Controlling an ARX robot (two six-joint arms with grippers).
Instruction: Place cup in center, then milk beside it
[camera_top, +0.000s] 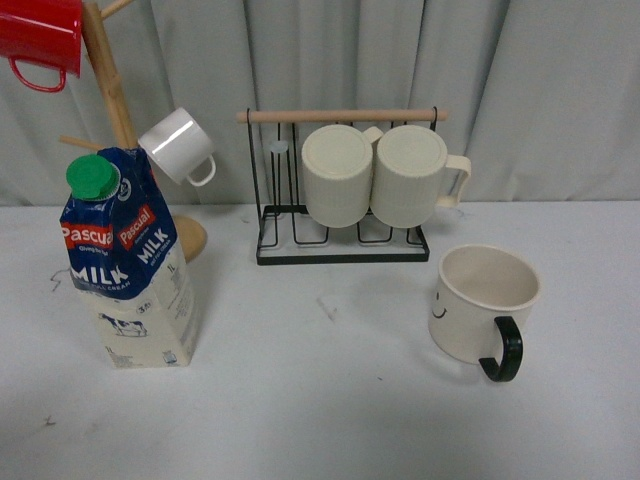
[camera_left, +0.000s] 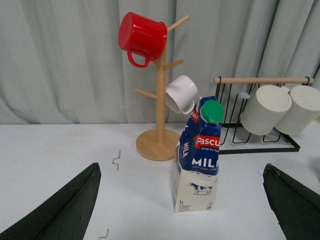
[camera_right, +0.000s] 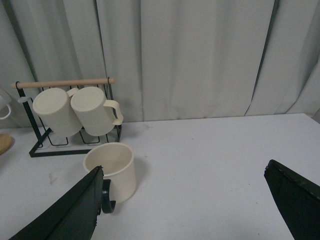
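The cup (camera_top: 485, 300), a wide cream mug with a black handle and a small smiley face, stands upright at the right of the table. The milk (camera_top: 125, 265), a blue and cream carton with a green cap, stands upright at the left. Small black marks (camera_top: 48, 422) show left of the carton; how far the center reaches I cannot tell. My left gripper (camera_left: 181, 169) is open, with the milk (camera_left: 197, 160) standing ahead between its fingers. My right gripper (camera_right: 184, 167) is open; the cup (camera_right: 112, 170) sits by one finger (camera_right: 75, 210), which partly hides its handle.
A black wire rack (camera_top: 340, 250) with a wooden bar holds two ribbed cream mugs (camera_top: 375, 175) at the back middle. A wooden mug tree (camera_top: 115, 90) behind the carton carries a red mug (camera_top: 38, 40) and a small white mug (camera_top: 180, 145). Grey curtains close off the back.
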